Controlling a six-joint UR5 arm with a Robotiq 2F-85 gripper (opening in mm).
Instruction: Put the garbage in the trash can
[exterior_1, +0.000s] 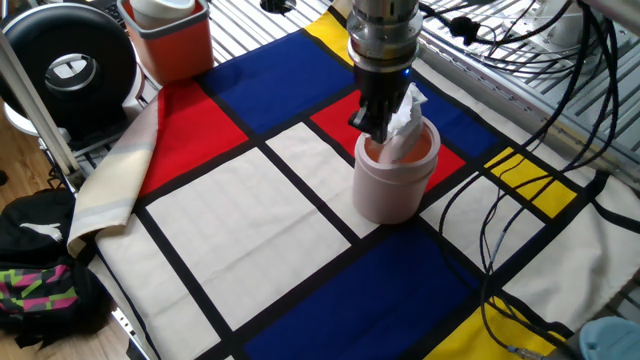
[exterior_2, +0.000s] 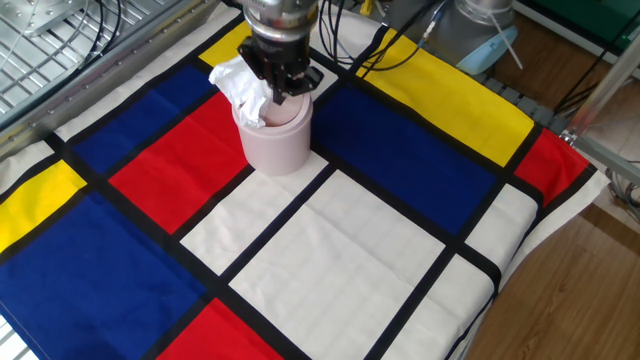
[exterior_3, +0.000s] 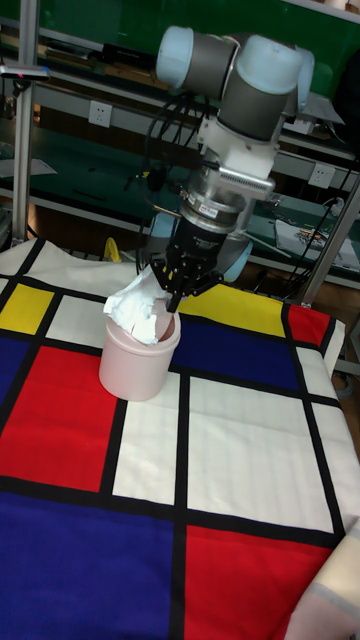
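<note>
The table (exterior_2: 400, 250) is covered with a big cloth (exterior_1: 250, 230) of red, blue, yellow and white squares with black lines. The cloth lies flat, so the can stands steady on it.

The robot arm (exterior_3: 235, 70) reaches down from above. It comes straight over the can, because the can's mouth faces up and that is the only way in.

The trash can (exterior_1: 392, 185) is small and pink. It stands upright near the middle of the cloth, where a red square meets a white one. Its top looks open, so things can drop in.

The red-orange bin (exterior_1: 170, 40) sits well apart at the far edge. It is not the one to use.

The garbage (exterior_2: 240, 85) is a white wad of paper. It sits in the mouth of the can, but a lot of it sticks up over the rim on one side. I think it needs a push to go all the way down.

The claw (exterior_3: 178, 283) hangs just above the can's rim, right beside the paper. Its tips look close together, but I cannot tell if it is pinching the paper or has let go.
</note>
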